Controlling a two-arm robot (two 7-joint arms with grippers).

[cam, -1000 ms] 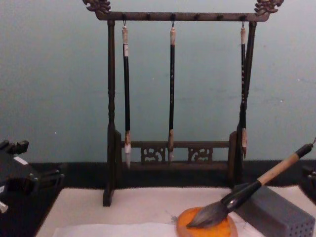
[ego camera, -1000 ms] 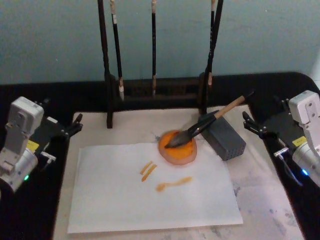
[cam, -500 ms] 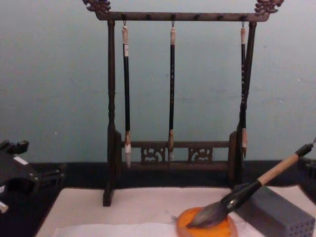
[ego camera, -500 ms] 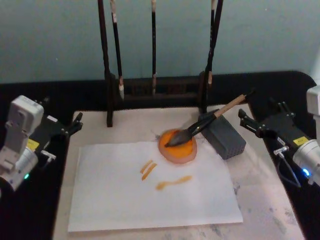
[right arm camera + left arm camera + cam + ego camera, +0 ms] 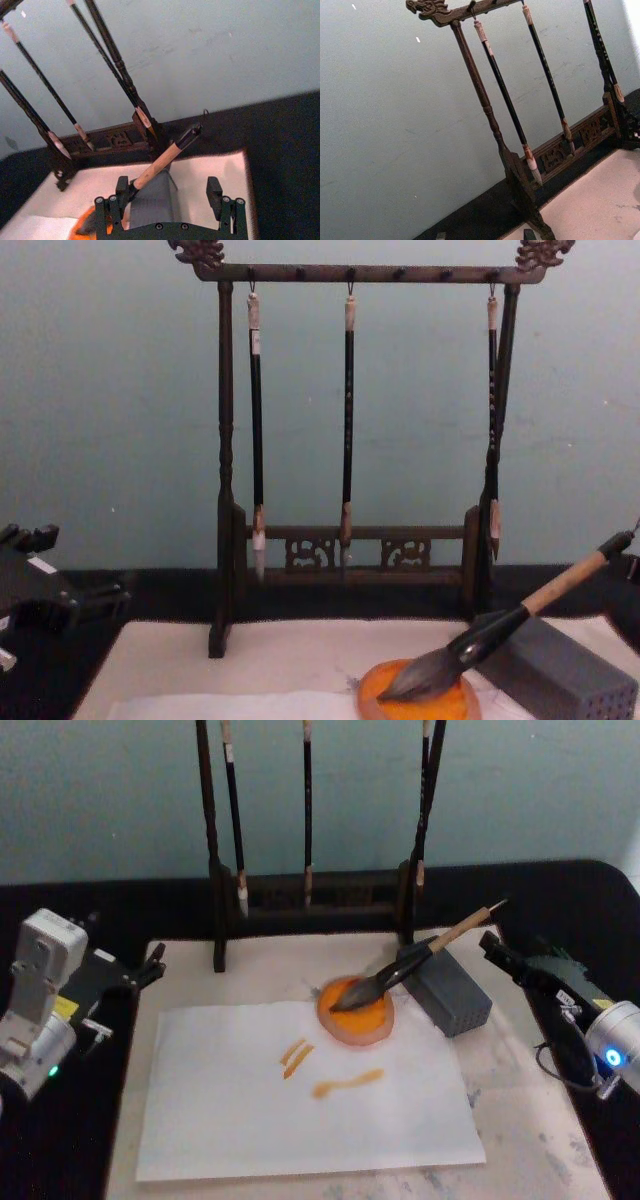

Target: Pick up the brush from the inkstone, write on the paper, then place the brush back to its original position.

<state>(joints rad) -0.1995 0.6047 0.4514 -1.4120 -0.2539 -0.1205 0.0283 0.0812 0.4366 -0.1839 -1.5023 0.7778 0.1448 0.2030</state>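
Observation:
The brush (image 5: pixel 430 948) lies at rest, its dark tuft in the orange inkstone (image 5: pixel 356 1026) and its tan handle leaning over a grey block. The white paper (image 5: pixel 250 1120) lies in front of the inkstone and bears three orange strokes. My right gripper (image 5: pixel 497 955) hovers open just right of the handle's black end. In the right wrist view the brush (image 5: pixel 160 162) passes close by one of the two spread fingers (image 5: pixel 121 189), without contact. My left gripper (image 5: pixel 150 967) stays open at the mat's left edge, far from the brush. The chest view shows the brush (image 5: pixel 520 615) and the inkstone (image 5: pixel 420 705) from the side.
A dark wooden rack (image 5: pixel 310 905) with three thin hanging brushes stands behind the inkstone. The grey perforated block (image 5: pixel 455 995) props the brush handle. The cream mat (image 5: pixel 520 1120) has bare room at its right and front. Black tabletop surrounds it.
My right arm has rolled, and its gripper has crept forward toward the handle's end. The brush, inkstone, paper and left arm have not moved.

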